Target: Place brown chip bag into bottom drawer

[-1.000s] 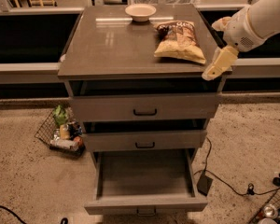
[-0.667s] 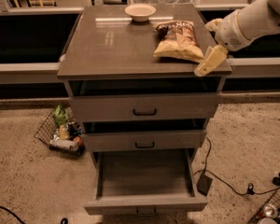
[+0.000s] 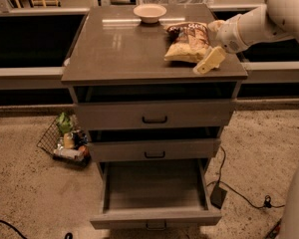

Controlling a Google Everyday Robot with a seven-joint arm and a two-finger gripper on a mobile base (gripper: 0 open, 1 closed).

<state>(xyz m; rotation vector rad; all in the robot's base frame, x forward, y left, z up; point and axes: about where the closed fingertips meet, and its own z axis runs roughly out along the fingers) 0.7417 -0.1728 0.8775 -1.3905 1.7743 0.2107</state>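
Cabinet with worktop (image 3: 119, 49), seen from the front and above. The bag (image 3: 186, 43) lies flat on the right half of the worktop, behind the right front corner. Its long axis runs roughly front to back: the dark brown end with white lettering points to the rear, toward the bowl (image 3: 149, 12), and the tan end points to the front edge. The bowl stands at the rear middle, apart from the bag.

The arm (image 3: 269, 19) reaches in from the upper right. The gripper (image 3: 205, 64) (cream-coloured, slanting down and to the left) hangs over the right front corner of the worktop, just beside the bag's right front edge. Whether it touches the bag cannot be told; it is fully open and holds nothing that can be seen.

The bottom drawer (image 3: 154, 217) is pulled well out, so that its floor shows. The two drawers above, upper (image 3: 154, 114) and middle (image 3: 154, 149), stand only slightly ajar.

On the floor to the left lies a wire basket (image 3: 65, 142) with small goods in it; to the right, a cable (image 3: 239, 195) runs from a dark box beside the cabinet
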